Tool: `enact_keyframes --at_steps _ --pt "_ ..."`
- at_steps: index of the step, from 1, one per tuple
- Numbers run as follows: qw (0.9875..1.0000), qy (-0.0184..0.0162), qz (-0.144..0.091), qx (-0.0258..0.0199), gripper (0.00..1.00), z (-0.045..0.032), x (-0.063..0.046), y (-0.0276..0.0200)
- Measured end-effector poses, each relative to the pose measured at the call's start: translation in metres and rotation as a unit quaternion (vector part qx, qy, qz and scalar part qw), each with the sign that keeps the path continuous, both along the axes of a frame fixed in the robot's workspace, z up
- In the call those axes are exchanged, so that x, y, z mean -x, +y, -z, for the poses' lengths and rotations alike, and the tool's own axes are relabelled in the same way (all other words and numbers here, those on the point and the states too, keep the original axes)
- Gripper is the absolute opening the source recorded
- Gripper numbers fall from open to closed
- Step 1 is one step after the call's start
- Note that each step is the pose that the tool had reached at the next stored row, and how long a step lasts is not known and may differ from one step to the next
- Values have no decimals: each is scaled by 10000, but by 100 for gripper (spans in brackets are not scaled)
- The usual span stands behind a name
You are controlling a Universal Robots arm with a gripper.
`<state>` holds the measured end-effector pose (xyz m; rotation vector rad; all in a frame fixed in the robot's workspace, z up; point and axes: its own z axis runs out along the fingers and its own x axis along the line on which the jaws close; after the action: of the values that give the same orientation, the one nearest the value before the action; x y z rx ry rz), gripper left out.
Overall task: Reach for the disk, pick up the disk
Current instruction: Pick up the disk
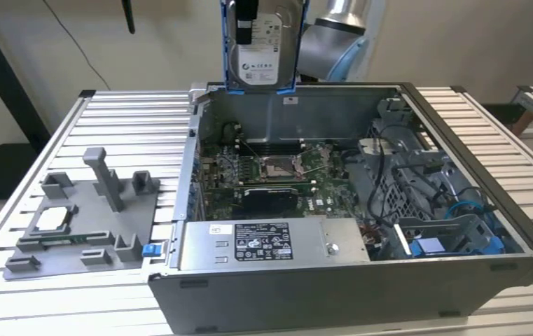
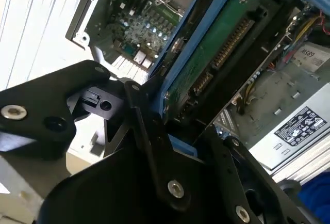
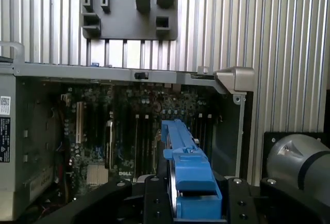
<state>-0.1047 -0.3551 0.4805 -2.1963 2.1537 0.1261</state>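
Note:
The disk (image 1: 261, 45), a silver-grey drive with a white label in a blue bracket, hangs upright in the air above the back wall of the open computer case (image 1: 341, 287). In the second wrist view my gripper (image 2: 172, 133) is shut on the disk (image 2: 216, 43), its black fingers (image 2: 135, 108) pressing the blue bracket from both sides, and the green circuit board faces the camera. The first wrist view looks along the disk's blue edge (image 3: 185, 167) between the gripper's black parts (image 3: 193, 206), with the case interior far below.
The case holds a motherboard (image 1: 276, 168) and cables, with a long grey labelled box (image 1: 266, 241) along its near side. A blue bay (image 1: 430, 246) sits at the exterior view's right. A grey plastic fixture (image 1: 89, 217) lies on the slatted table (image 1: 126, 112).

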Motion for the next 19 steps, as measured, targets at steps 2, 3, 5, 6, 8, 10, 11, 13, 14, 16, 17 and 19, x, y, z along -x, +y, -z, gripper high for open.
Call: enact_keyframes --at_steps 2,3,5,6,8,10,11,13,14,16,17,19 --pt "10000 0 0 -1 0 2 -54 0" --pt "10000 0 0 0 0 2 -83 0" --pt "10000 0 0 -1 0 4 -127 0" --pt "10000 0 0 0 0 4 -149 0" --pt "10000 0 0 -1 0 6 -195 0" --pt "10000 0 0 0 0 7 -241 -1" --pt "10000 0 0 -1 0 8 -264 -1" --pt "10000 0 0 0 0 8 -309 -1" --pt "10000 -1 0 -1 0 10 -333 -2" --pt "10000 0 0 0 0 10 -390 -1" --pt "10000 -1 1 -1 0 12 -424 -2" --pt "10000 0 0 0 0 12 -488 -3"
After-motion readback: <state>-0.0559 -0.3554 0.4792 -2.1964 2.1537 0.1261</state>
